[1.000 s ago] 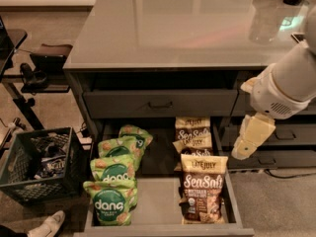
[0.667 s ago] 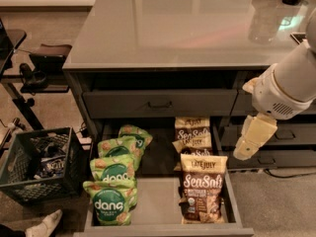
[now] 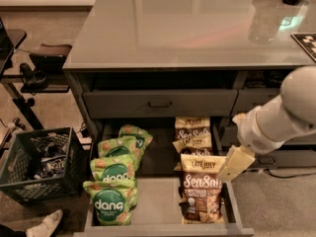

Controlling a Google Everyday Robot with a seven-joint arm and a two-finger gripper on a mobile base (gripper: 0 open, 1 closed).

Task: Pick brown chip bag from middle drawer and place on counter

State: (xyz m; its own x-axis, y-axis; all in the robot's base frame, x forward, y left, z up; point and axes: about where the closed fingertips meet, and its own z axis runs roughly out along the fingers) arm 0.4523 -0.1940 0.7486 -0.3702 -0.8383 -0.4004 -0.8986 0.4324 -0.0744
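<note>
Whereas a second ago the gripper (image 3: 236, 164) hung higher and farther right, it now sits lower, over the right wall of the open middle drawer (image 3: 158, 206), just beside the upper right corner of the front brown chip bag (image 3: 201, 194), which lies unmoved. It is fully open.
</note>
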